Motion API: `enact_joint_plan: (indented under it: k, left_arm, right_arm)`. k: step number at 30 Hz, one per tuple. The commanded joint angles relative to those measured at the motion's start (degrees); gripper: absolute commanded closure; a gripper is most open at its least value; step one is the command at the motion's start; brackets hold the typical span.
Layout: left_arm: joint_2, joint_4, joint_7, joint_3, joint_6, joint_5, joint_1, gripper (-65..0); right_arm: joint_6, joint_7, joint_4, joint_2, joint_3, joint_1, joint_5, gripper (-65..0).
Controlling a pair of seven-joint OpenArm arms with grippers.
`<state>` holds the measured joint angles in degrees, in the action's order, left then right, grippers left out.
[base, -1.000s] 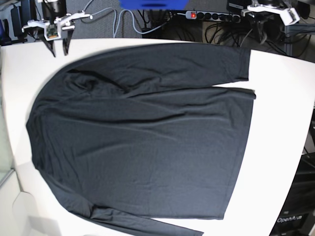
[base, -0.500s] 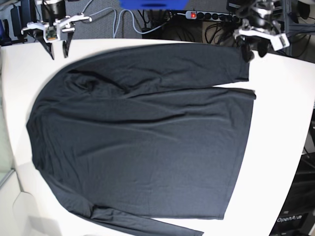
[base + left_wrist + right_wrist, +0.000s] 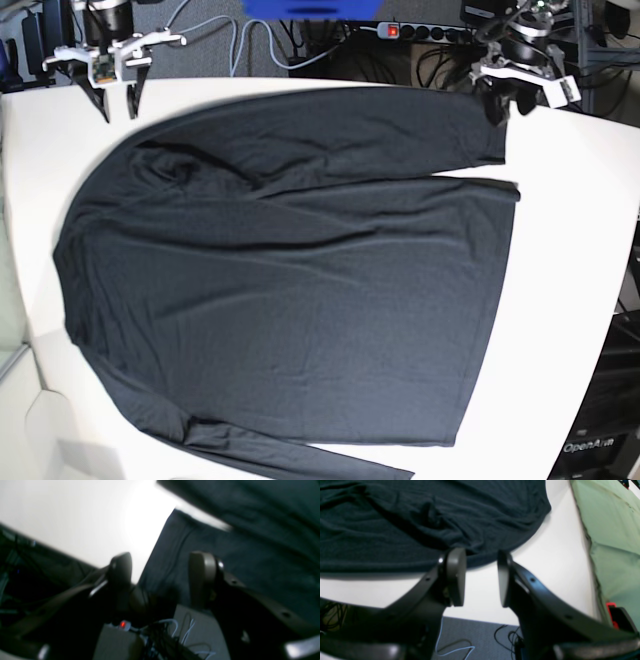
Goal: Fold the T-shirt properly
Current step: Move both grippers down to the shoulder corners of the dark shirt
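Observation:
The black long-sleeved T-shirt (image 3: 290, 280) lies spread flat on the white table (image 3: 570, 250), one sleeve stretched along the far edge, the other along the near edge. My left gripper (image 3: 507, 108) is open just above the far sleeve's cuff. In the left wrist view it (image 3: 161, 577) straddles the cuff edge of the shirt (image 3: 250, 555), holding nothing. My right gripper (image 3: 120, 105) is open and empty over bare table at the far left, just beyond the shoulder. In the right wrist view it (image 3: 480, 580) hangs short of the shirt's edge (image 3: 420, 525).
A power strip (image 3: 430, 32) and cables lie behind the table's far edge. A black box (image 3: 600, 420) stands off the right side. A green surface (image 3: 615, 542) borders the table beside the right gripper.
My left gripper has come down and leftward from beyond the table's far right corner to the far sleeve's cuff. The right gripper and the shirt have not moved.

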<state>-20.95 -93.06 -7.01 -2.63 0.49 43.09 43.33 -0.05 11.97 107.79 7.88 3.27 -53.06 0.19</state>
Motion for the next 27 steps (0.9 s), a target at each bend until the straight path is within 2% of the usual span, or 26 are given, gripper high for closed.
enact_joint_plan:
  k: [1, 5, 27]
  left_arm:
    - [-0.54, -0.26, -0.86, -0.4, -0.18, -0.23, -0.12, -34.6]
    - [-0.54, 0.53, 0.98, -0.4, -0.18, -0.23, -0.47, -34.6]
    - [-0.54, 0.53, 1.07, 3.21, -0.54, -0.32, -0.47, -34.0]
  right_arm:
    - [-0.17, 1.35, 0.92, 0.25, 0.29, -0.61, -0.05, -22.5]
    - [-0.17, 1.35, 0.83, 0.25, 0.29, 0.09, -0.05, -22.5]
    - [-0.17, 1.35, 0.92, 0.25, 0.29, 0.09, -0.05, -22.5]
